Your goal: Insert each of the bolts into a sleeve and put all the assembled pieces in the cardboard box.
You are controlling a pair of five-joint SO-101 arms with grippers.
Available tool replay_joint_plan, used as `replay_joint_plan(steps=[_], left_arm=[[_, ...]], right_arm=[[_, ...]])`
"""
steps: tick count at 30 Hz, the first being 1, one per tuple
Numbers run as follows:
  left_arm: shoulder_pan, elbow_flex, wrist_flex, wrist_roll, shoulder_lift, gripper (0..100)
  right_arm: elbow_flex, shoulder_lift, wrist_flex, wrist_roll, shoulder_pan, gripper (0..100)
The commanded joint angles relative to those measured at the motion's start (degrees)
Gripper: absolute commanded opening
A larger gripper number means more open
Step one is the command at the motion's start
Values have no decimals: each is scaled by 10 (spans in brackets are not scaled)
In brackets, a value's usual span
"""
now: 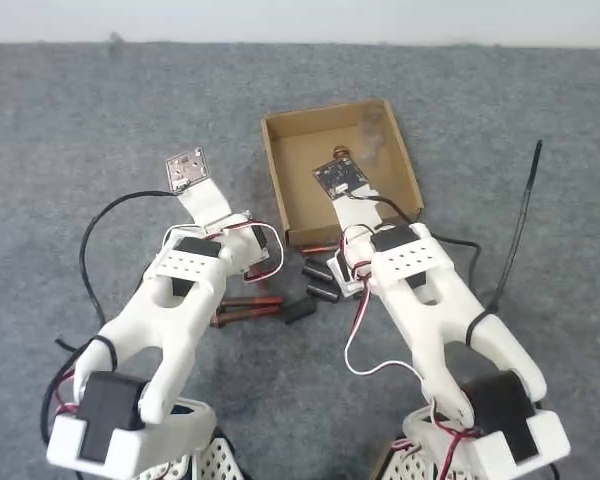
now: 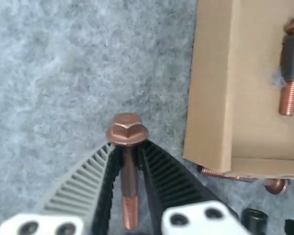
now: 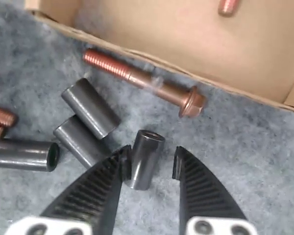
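The left end effector (image 2: 127, 147) is clamped on a copper hex-head bolt (image 2: 127, 131). It grips the shank, with the head beyond the fingertips and the thread pointing back toward the wrist. The right end effector (image 3: 152, 155) stands open astride a dark steel sleeve (image 3: 146, 159), near the brown cardboard box (image 3: 196, 49), which sits toward the far edge of the grey felt-covered desk (image 1: 80, 120).

Two risks: when the fingers close they could knock the neighbouring sleeves (image 3: 90, 107) or roll the target, and the bolt's thread end looks poorly exposed for insertion.

The left wrist view reveals one assembled piece (image 2: 290, 63) in the box; the high view gives the arms' layout.
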Motion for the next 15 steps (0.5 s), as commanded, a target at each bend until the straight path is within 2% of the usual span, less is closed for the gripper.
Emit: replay_joint_plan(steps=[1,5,15], left_arm=[[-3,-3,-16,-7,-38,13],[-2,-3,-16,-7,-38,13],[-2,-3,-16,-7,-38,13]], right_arm=[[-23,23,-10,6,-5,126],[-26,63,-33,5,-1,127],[-29,70,-14,9,-5,126]])
